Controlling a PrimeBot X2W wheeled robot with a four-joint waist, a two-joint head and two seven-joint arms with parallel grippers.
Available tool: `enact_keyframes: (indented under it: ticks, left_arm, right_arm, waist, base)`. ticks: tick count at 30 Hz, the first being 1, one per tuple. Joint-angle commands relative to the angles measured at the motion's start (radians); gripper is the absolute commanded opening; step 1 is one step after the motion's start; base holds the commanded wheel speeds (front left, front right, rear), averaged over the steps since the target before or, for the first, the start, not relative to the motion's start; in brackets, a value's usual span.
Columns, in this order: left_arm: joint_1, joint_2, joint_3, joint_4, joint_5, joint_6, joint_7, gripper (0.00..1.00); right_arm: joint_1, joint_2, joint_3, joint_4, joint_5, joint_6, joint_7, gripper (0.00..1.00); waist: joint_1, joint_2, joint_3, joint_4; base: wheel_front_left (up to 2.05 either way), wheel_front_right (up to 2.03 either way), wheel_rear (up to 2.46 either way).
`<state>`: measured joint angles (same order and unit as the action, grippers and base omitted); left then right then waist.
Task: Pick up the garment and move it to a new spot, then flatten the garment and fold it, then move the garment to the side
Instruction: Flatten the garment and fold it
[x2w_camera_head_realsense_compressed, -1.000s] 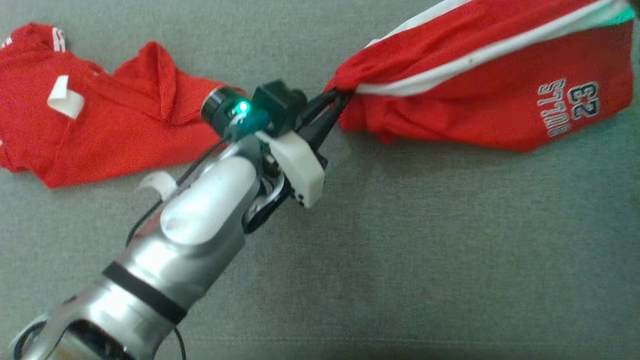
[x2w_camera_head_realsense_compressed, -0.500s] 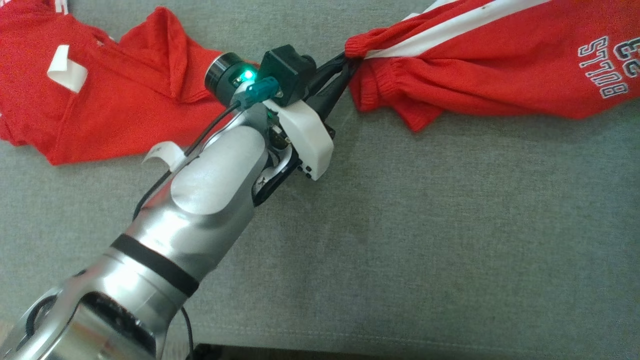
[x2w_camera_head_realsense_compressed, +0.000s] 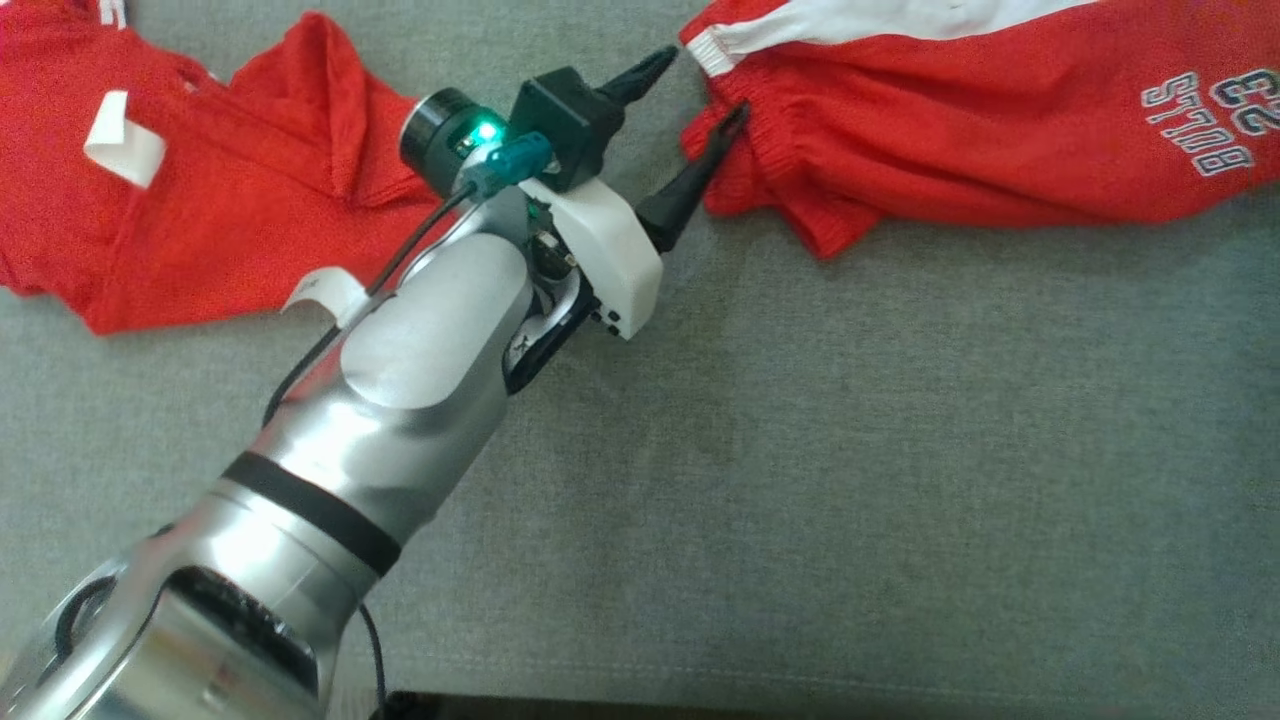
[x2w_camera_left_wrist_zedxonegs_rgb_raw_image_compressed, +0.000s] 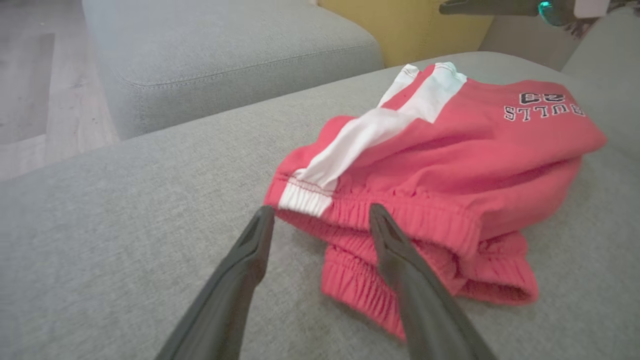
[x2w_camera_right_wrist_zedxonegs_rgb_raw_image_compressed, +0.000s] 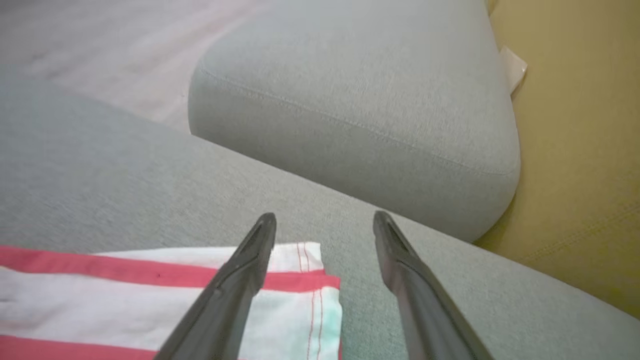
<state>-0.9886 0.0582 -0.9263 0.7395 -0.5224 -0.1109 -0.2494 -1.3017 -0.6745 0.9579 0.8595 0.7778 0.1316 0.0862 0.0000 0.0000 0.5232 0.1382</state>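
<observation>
Lettering on the red shorts (x2w_camera_head_realsense_compressed: 960, 150) reads "BULLS 23". They lie far right on the grey cushion (x2w_camera_head_realsense_compressed: 800, 450), elastic waistband (x2w_camera_left_wrist_zedxonegs_rgb_raw_image_compressed: 400, 210) edge at the spread left claw (x2w_camera_head_realsense_compressed: 700, 85). The right claw (x2w_camera_right_wrist_zedxonegs_rgb_raw_image_compressed: 325, 220), also spread, hangs over what seems their striped hem (x2w_camera_right_wrist_zedxonegs_rgb_raw_image_compressed: 300, 280). Open cushion stretches along the near side.

Matt red fleecy cloth shorts (x2w_camera_head_realsense_compressed: 950, 150) are lying on rough grey woven upholstery (x2w_camera_head_realsense_compressed: 850, 450); the smooth silver forearm (x2w_camera_head_realsense_compressed: 400, 400) is gleaming
</observation>
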Motion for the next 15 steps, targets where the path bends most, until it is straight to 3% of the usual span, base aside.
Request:
enact_keyframes:
  ticks: [1, 8, 15]
  left_arm:
    - [-0.030, 0.020, 0.031, -0.018, -0.001, 0.008, -0.009, 1.00]
    - [0.026, 0.058, 0.106, -0.039, -0.010, 0.043, -0.012, 1.00]
    - [0.183, 0.111, 0.281, -0.210, -0.003, 0.105, -0.012, 1.00]
  right_arm:
    - [0.007, 0.004, -0.008, -0.010, 0.015, -0.001, -0.034, 1.00]
    - [0.086, 0.054, -0.058, 0.001, 0.106, -0.001, -0.222, 1.00]
    - [0.221, 0.131, -0.143, -0.028, 0.146, -0.001, -0.342, 1.00]
  waist:
    - [0.0000, 0.0000, -0.015, -0.012]
    - [0.0000, 0.0000, -0.099, -0.061]
    - [0.0000, 0.0000, -0.220, -0.111]
  base:
    - [0.00, 0.00, 0.00]
    - [0.00, 0.00, 0.00]
    - [0.00, 0.00, 0.00]
